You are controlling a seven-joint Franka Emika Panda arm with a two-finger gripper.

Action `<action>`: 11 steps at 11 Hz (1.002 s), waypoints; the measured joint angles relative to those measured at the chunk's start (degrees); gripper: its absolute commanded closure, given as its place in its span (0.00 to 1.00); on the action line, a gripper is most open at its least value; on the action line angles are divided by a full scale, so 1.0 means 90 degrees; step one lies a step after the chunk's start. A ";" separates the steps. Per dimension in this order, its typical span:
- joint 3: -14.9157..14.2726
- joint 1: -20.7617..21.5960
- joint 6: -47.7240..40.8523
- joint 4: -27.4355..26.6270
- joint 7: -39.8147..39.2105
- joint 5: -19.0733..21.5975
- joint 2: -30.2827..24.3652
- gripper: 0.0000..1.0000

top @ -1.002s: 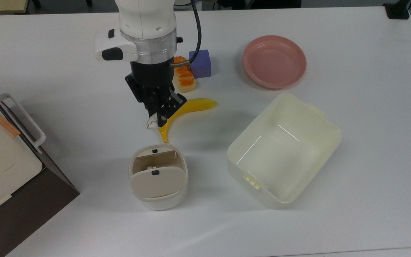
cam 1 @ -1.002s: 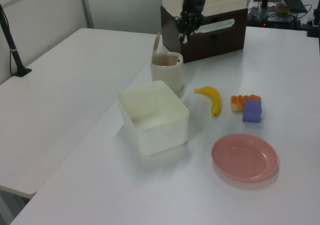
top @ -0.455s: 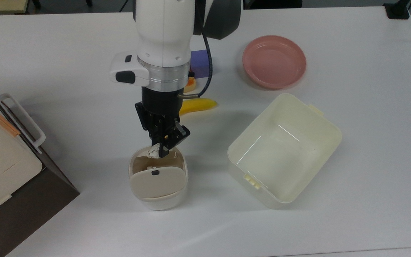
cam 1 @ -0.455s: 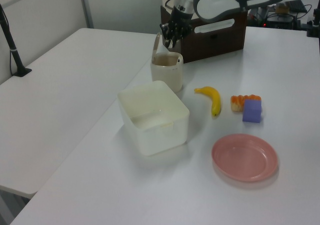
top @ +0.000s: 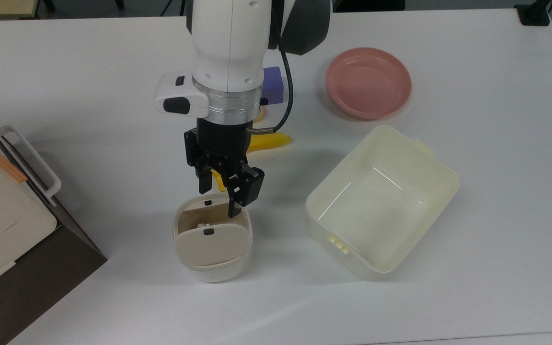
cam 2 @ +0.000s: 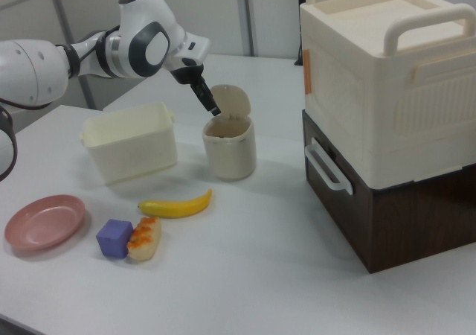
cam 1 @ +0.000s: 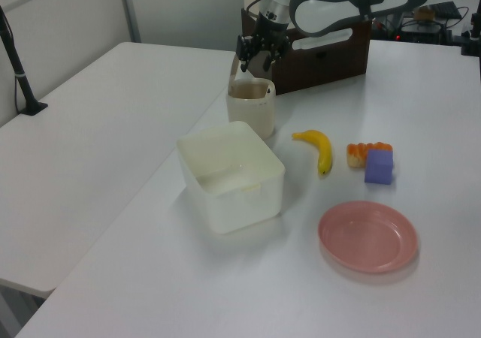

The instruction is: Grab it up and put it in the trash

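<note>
look into the open mouth of the small rounded-square white bin with the beige flap lid [top: 212,239]: a little off-white crumpled scrap [top: 202,224] lies down inside, against the brown inner wall just past the flap's edge. it shows as a pale lump, too small for you to read any creases. in the top view the lid carries one dark button on the flap and another on the far inner edge; in the right view the flap stands tipped up behind the opening.

your black two-finger gripper [top: 219,197] hangs directly above that opening, fingers [top: 233,207] spread apart with nothing between them, tips pointing down toward the rim.

just beyond the bin, a yellow banana [top: 268,142] lies on the white table [top: 496,191], partly under the arm. behind it sit a purple cube [top: 273,85] and, in the right view, an orange-glazed bread loaf [cam 2: 144,238] touching the cube. a pink round plate [top: 368,82] and a cream rectangular tub [top: 382,201] stand to the top view's right. a cream lidded box on a dark brown base [cam 2: 387,119] stands at the top view's left edge.
</note>
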 measured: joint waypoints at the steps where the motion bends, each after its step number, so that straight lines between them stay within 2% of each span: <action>1: -0.0004 0.0000 0.0000 0.0009 0.0005 0.0000 -0.0017 0.00; 3: -0.0018 -0.0010 -0.0081 -0.0059 -0.0210 -0.0007 -0.0234 0.00; 4: -0.0001 -0.0007 -0.0405 -0.0234 -0.0689 -0.0008 -0.0506 0.00; 8: 0.0062 0.0003 -0.1846 -0.1131 -0.2271 -0.0008 -0.1931 0.00; 11: 0.0062 -0.0004 -0.2818 -0.1591 -0.3255 -0.0009 -0.2764 0.00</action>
